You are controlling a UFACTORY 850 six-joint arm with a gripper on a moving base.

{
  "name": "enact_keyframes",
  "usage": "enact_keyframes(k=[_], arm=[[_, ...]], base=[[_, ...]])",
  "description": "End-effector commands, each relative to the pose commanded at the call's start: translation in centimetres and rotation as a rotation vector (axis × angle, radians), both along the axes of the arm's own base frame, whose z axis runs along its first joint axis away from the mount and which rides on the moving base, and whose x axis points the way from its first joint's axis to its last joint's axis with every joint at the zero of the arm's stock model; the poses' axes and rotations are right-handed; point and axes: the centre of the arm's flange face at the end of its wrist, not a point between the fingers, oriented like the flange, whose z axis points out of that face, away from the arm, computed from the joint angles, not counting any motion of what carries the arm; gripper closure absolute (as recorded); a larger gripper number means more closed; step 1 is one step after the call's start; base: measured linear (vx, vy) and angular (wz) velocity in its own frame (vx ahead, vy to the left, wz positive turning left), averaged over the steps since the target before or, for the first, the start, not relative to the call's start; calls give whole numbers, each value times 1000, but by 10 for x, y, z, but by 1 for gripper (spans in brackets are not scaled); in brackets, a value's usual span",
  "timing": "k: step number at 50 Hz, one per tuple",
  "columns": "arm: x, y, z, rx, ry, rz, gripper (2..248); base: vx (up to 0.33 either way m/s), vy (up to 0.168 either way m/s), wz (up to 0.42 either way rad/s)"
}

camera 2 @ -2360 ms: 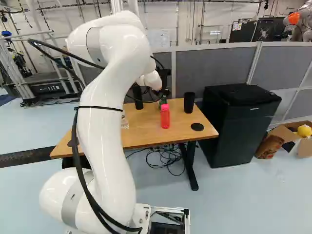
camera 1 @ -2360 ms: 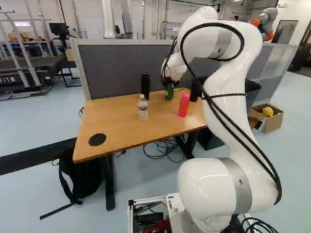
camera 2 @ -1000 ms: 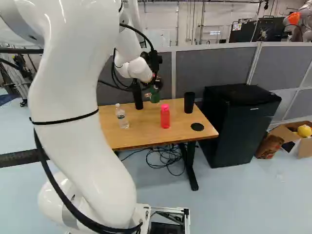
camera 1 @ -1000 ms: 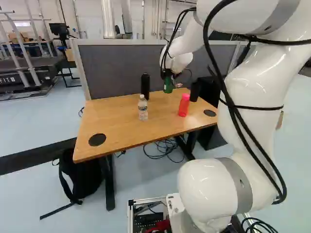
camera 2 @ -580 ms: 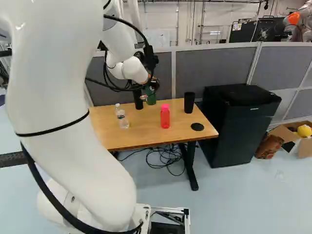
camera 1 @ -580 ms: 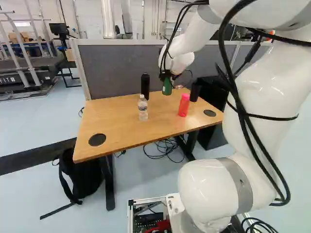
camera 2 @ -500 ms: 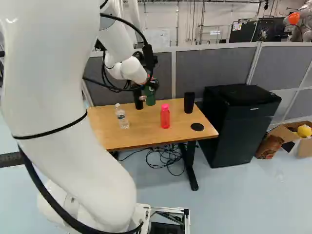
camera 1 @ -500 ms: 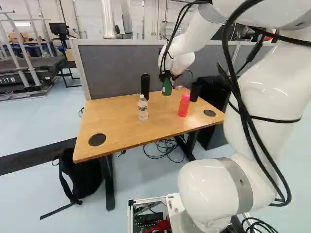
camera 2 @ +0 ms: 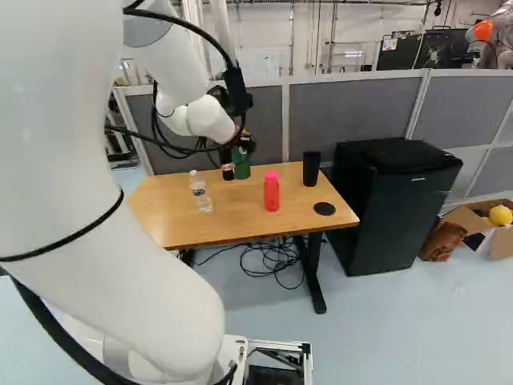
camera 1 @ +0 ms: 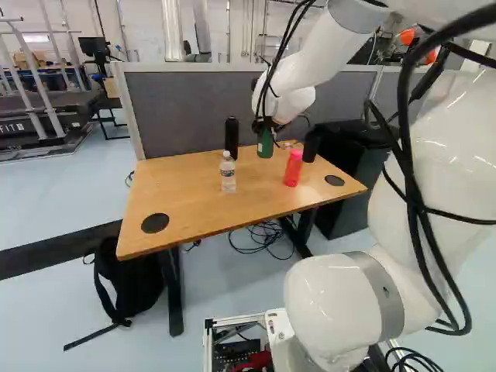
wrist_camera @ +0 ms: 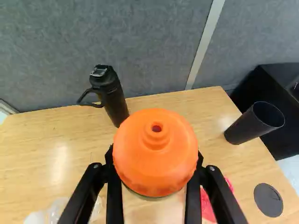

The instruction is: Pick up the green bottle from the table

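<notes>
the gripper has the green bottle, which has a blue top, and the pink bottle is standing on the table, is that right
Not quite: the top is orange, not blue, as the wrist view shows. The gripper does have the green bottle, with its orange top, and the pink bottle is standing on the table.

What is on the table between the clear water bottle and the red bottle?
Only bare tabletop lies between the clear water bottle and the red bottle; both the left and right base views show this.
</notes>
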Motion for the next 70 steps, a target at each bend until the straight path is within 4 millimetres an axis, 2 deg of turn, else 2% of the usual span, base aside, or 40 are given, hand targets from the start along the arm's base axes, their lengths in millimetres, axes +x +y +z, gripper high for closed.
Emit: enact_keyframes(k=[13, 41, 70], arm=[[-27, 4, -1, 0, -3, 9, 133], [-35, 3, -10, 0, -18, 8, 133], [-62, 0, -41, 1, -69, 3, 133]], base=[[0, 0, 0], [0, 0, 0], [0, 0, 0]])
